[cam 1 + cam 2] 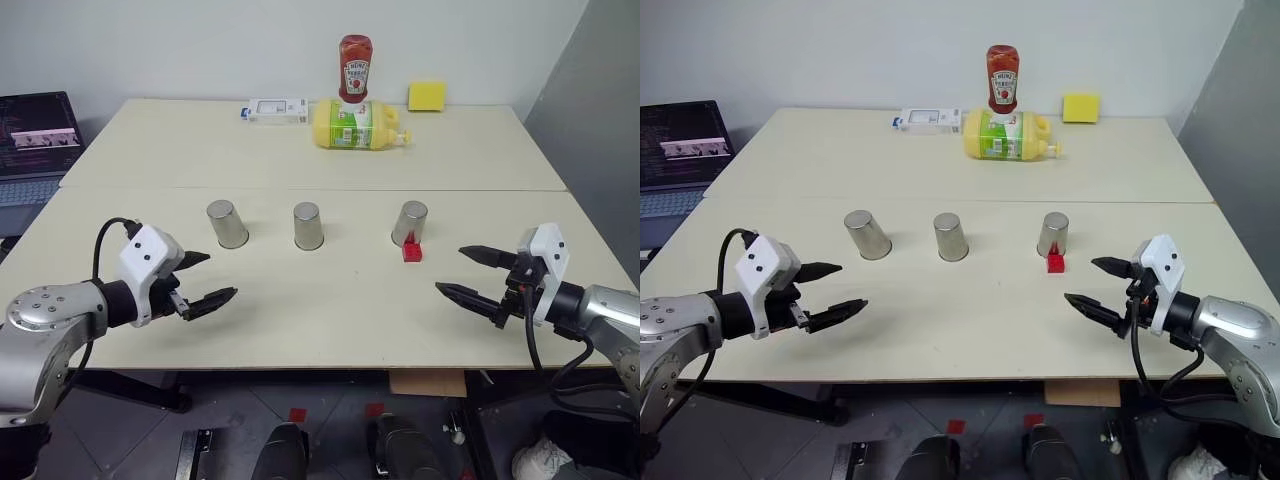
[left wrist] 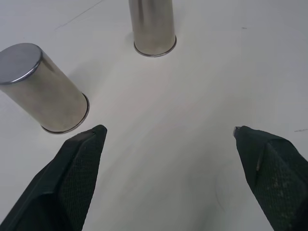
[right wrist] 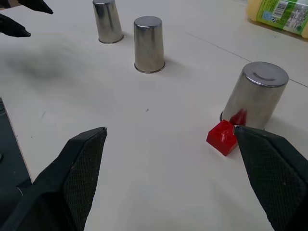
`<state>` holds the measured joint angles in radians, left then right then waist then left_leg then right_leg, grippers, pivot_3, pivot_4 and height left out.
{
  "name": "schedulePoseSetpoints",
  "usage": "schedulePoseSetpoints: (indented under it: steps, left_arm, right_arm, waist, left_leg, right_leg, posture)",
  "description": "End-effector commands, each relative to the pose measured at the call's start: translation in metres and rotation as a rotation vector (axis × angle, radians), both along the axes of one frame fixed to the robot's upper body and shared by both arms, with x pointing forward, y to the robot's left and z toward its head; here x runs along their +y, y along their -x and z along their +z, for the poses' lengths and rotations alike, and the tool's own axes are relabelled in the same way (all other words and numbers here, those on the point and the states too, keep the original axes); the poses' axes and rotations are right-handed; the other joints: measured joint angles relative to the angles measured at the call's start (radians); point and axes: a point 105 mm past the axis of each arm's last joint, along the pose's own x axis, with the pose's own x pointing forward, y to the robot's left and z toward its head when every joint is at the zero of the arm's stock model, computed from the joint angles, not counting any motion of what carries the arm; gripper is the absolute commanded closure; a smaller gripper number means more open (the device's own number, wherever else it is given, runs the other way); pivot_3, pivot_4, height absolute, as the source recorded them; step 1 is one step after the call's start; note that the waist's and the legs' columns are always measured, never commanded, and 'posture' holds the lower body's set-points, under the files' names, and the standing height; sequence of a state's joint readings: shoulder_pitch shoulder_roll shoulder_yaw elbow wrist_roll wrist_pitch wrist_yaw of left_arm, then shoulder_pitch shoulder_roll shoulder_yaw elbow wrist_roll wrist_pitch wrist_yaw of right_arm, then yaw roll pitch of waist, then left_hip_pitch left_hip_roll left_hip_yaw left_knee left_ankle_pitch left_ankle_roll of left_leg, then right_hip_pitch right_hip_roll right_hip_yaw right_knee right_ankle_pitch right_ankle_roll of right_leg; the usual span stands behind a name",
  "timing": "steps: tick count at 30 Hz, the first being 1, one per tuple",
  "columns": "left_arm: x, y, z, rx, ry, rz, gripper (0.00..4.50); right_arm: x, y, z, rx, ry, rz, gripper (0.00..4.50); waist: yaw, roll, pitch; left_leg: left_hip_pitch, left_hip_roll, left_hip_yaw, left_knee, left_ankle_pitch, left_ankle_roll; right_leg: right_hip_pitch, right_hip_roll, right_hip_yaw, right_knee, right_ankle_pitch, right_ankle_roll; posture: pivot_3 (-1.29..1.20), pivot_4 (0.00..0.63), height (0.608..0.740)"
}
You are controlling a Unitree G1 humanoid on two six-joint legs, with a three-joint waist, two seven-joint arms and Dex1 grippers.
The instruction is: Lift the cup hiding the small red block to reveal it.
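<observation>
- Both your hands, left hand (image 1: 208, 279) and right hand (image 1: 467, 271), hang apart, empty.
- The small red block (image 1: 411, 251) sits exposed, touching the cup (image 1: 409, 223); a careless reach could knock either.

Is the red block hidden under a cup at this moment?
No, the red block lies uncovered on the table, just in front of the right cup.

3 cups (image 1: 309, 226) shiny silver | block (image 1: 412, 251) bright red | far bottle (image 1: 355, 69) red | sponge (image 1: 426, 96) yellow | table (image 1: 300, 310) cream
</observation>
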<state>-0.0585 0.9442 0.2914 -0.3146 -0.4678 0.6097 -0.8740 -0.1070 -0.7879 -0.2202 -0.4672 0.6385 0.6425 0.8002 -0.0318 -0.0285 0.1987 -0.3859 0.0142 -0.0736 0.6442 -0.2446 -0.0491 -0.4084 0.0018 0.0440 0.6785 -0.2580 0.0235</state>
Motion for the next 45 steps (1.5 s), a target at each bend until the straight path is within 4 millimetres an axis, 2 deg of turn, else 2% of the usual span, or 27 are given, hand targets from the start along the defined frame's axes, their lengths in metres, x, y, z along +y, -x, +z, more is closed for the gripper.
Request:
schedulePoseSetpoints:
  steps: [1, 7, 45]
  left_arm:
    - [-0.0039, -0.0016, 0.0109, -0.048, -0.005, -0.012, 0.0]
    - [-0.0036, -0.0003, 0.0084, -0.039, -0.015, -0.014, 0.0]
    - [-0.0026, -0.0087, 0.0114, -0.058, -0.034, -0.025, 0.0]
  right_arm:
    - [-0.001, 0.0027, 0.0093, -0.044, 0.014, 0.018, 0.05]
    - [-0.0021, 0.0055, 0.0035, -0.034, 0.02, 0.022, 0.05]
    - [0.0045, 0.007, 0.0006, -0.029, 0.018, 0.052, 0.05]
  waist:
    - [0.0, 0.0, 0.0]
    - [0.0, 0.0, 0.0]
    - [0.0, 0.0, 0.0]
  left_leg:
    - [0.0, 0.0, 0.0, 0.0, 0.0, 0.0]
    - [0.0, 0.0, 0.0, 0.0, 0.0, 0.0]
    - [0.0, 0.0, 0.0, 0.0, 0.0, 0.0]
  right_leg:
    - [0.0, 0.0, 0.0, 0.0, 0.0, 0.0]
    - [0.0, 0.0, 0.0, 0.0, 0.0, 0.0]
    - [0.0, 0.0, 0.0, 0.0, 0.0, 0.0]
  posture:
    - [0.0, 0.15, 0.74]
    - [0.0, 0.15, 0.74]
    - [0.0, 0.15, 0.74]
